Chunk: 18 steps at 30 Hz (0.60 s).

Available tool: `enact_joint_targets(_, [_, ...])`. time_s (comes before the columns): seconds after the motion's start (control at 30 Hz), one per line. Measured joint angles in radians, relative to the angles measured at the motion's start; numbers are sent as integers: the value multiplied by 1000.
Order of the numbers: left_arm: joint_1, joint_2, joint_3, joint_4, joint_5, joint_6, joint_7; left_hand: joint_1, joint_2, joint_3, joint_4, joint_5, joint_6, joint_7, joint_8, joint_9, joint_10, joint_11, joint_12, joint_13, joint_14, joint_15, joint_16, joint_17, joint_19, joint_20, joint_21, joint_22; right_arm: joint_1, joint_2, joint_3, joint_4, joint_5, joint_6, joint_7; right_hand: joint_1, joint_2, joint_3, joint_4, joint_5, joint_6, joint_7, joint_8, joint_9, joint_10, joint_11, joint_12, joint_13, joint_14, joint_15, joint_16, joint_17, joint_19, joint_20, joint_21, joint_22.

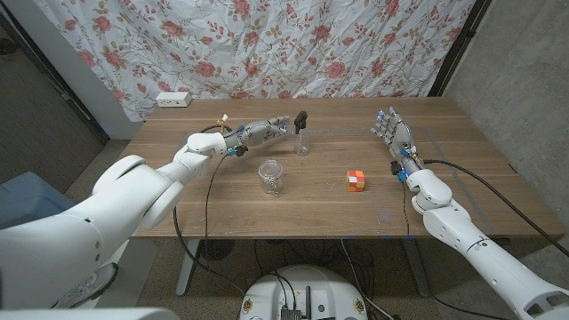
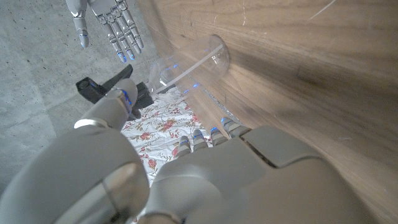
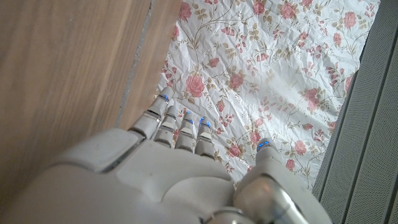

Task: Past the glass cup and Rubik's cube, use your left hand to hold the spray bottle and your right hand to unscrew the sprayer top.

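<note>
Small clear spray bottle with black sprayer top stands near wooden table's far edge. Left hand just beside it, fingers apart, holding nothing, ready to grab. Right hand open, well apart, waiting to twist.

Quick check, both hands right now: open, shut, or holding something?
Left hand: open, fingers next to the spray bottle, not yet gripping.
Right hand: open, holding nothing.

Clear spray bottle upright, black sprayer top on.
</note>
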Motion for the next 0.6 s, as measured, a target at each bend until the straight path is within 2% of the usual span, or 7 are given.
enact_joint_targets(0.47, [-31,-7,66,10,83,8,64,14,-14,0,0,-4,-5,6,8,0,-15,1,0,0,-5,-5,0,0,-25,5,0,0,-41,-21,17,-50,-4,-6,-23,0,0,4,-4,0,0,0,0,0,0,0,4,-5,0,0,3,-4,4,4,-8,0])
enact_joint_targets(0.6, [-35,-9,79,11,95,8,87,18,-18,0,0,-4,3,-2,12,0,-15,1,4,0,-5,-5,0,0,-25,5,3,0,-50,-26,21,-64,-5,-11,-29,0,0,4,-4,0,0,0,0,0,0,0,4,-5,0,0,3,-4,6,6,-8,0])
